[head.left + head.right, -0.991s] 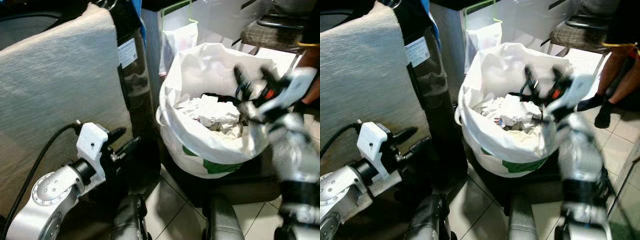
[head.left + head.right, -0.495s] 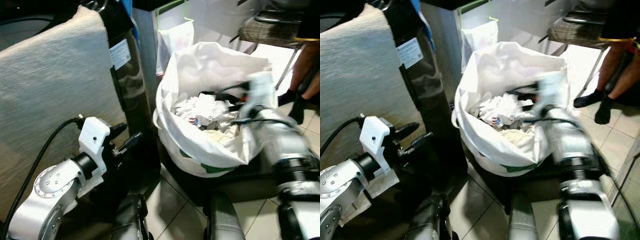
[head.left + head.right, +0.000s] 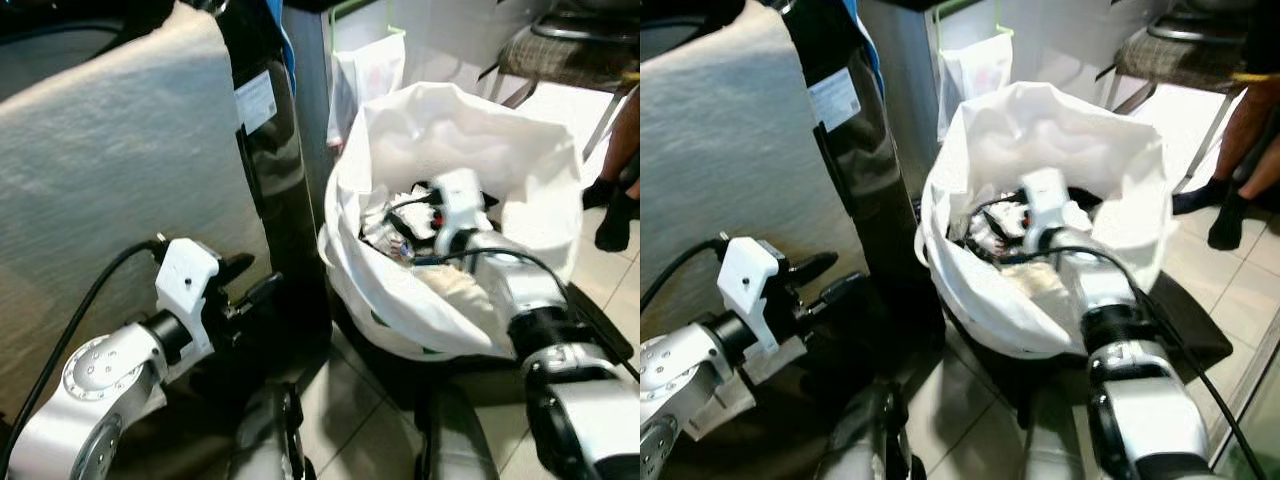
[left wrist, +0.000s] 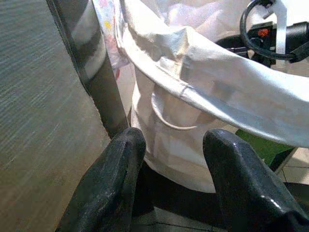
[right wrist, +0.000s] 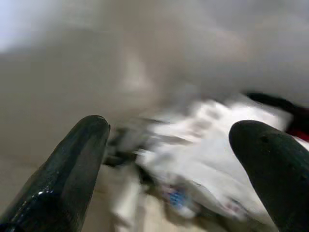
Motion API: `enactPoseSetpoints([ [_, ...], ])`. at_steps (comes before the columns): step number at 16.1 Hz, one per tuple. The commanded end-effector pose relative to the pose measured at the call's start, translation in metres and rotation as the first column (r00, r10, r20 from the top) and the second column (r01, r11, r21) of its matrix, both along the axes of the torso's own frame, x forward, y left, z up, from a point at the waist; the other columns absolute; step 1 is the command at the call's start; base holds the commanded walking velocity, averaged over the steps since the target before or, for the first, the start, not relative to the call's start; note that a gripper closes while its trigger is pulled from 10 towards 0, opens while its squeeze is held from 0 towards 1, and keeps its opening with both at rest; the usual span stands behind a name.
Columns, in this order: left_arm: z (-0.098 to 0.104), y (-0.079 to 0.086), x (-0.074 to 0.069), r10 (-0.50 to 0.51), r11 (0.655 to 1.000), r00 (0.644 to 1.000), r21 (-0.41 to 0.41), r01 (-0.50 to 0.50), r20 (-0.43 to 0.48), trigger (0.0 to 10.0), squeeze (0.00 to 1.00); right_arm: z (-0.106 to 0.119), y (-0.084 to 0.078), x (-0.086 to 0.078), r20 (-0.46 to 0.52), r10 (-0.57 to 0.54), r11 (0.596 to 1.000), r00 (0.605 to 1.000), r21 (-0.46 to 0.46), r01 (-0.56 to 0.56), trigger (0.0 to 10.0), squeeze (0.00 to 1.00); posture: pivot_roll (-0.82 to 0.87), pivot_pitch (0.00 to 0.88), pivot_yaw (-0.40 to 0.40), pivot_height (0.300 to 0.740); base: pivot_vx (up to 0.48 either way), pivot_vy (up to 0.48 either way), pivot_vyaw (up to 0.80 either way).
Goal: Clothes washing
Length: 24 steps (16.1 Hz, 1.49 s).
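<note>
A white laundry bag (image 3: 520, 190) stands on the tiled floor, full of crumpled white and dark clothes (image 3: 385, 232). My right arm reaches down into the bag's mouth, and my right gripper (image 5: 174, 169) hangs open just above the white clothes (image 5: 203, 154), with nothing between its fingers. My left gripper (image 4: 169, 159) is open and low, beside the bag's outer wall (image 4: 193, 121) and its handle loop, apart from it. In the eye views the left gripper (image 3: 250, 285) points at the dark panel beside the bag.
A grey-fronted appliance (image 3: 110, 190) with a dark glossy edge (image 3: 275, 180) rises on the left. A small bag hangs on a green frame (image 3: 365, 65) behind the laundry bag. A person's legs (image 3: 615, 190) and a chair (image 3: 570, 50) are at the far right.
My right arm swung from above the bag's right rim down into the bag over the clothes. The camera has shifted slightly. The left arm has hardly moved.
</note>
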State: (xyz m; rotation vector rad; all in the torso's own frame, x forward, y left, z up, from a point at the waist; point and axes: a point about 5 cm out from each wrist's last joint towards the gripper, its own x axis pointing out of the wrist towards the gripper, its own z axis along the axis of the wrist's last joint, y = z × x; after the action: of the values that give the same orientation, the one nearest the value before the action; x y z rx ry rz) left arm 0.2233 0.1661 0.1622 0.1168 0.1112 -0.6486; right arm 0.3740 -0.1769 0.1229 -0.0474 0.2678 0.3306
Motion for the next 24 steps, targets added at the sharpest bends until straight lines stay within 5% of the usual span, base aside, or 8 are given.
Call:
enactPoseSetpoints([
  [1, 0.006, 0.0, -0.002, -0.015, 1.0, 1.0, 0.003, 0.015, 0.011, 10.0, 0.0, 0.0, -0.016, 0.003, -0.002, -0.138, 0.99, 0.99, -0.007, 0.138, 10.0, 0.0, 0.08, 0.117, 0.153, 0.595, 0.0, 0.0, 0.0],
  [3, 0.007, 0.0, -0.005, -0.02, 1.0, 1.0, 0.005, 0.02, 0.004, 10.0, 0.0, -0.001, -0.035, 0.003, -0.019, -0.273, 0.962, 0.962, 0.019, 0.274, 10.0, 0.0, 0.09, 0.124, 0.153, 0.595, 0.0, 0.0, 0.0],
  [10, 0.022, 0.007, -0.023, -0.046, 0.997, 0.998, 0.062, 0.049, -0.035, 10.0, 0.0, -0.03, -0.048, -0.009, -0.137, -0.329, 0.944, 0.934, -0.007, 0.331, 10.0, 0.0, 0.19, 0.218, 0.168, 0.595, 0.0, 0.0, 0.0],
  [13, 0.029, 0.01, -0.03, -0.036, 0.997, 0.998, 0.07, 0.039, -0.045, 10.0, 0.0, -0.01, -0.074, -0.006, -0.042, -0.494, 0.858, 0.869, 0.136, 0.495, 10.0, 0.0, 0.23, 0.265, 0.172, 0.595, 0.0, 0.0, 0.0],
  [18, 0.036, 0.013, -0.037, -0.009, 0.998, 0.998, 0.068, 0.013, -0.054, 10.0, 0.0, 0.029, -0.094, 0.0, 0.146, -0.544, 0.825, 0.826, 0.272, 0.495, 10.0, 0.0, 0.26, 0.312, 0.165, 0.595, 0.0, 0.0, 0.0],
  [20, 0.038, 0.014, -0.042, -0.001, 0.997, 0.997, 0.077, 0.006, -0.071, 10.0, 0.0, 0.033, -0.089, 0.003, 0.175, -0.5, 0.852, 0.848, 0.273, 0.447, 10.0, 0.0, 0.27, 0.321, 0.168, 0.595, 0.0, 0.0, 0.0],
  [23, 0.039, 0.016, -0.045, 0.002, 0.996, 0.996, 0.087, 0.006, -0.087, 10.0, 0.0, 0.017, -0.047, 0.006, 0.18, -0.223, 0.971, 0.958, 0.13, 0.202, 10.0, 0.0, 0.29, 0.329, 0.171, 0.595, 0.0, 0.0, 0.0],
  [24, 0.04, 0.016, -0.045, 0.002, 0.996, 0.996, 0.089, 0.006, -0.089, 10.0, 0.0, 0.013, -0.039, 0.005, 0.175, -0.181, 0.98, 0.968, 0.114, 0.163, 10.0, 0.0, 0.29, 0.329, 0.172, 0.595, 0.0, 0.0, 0.0],
])
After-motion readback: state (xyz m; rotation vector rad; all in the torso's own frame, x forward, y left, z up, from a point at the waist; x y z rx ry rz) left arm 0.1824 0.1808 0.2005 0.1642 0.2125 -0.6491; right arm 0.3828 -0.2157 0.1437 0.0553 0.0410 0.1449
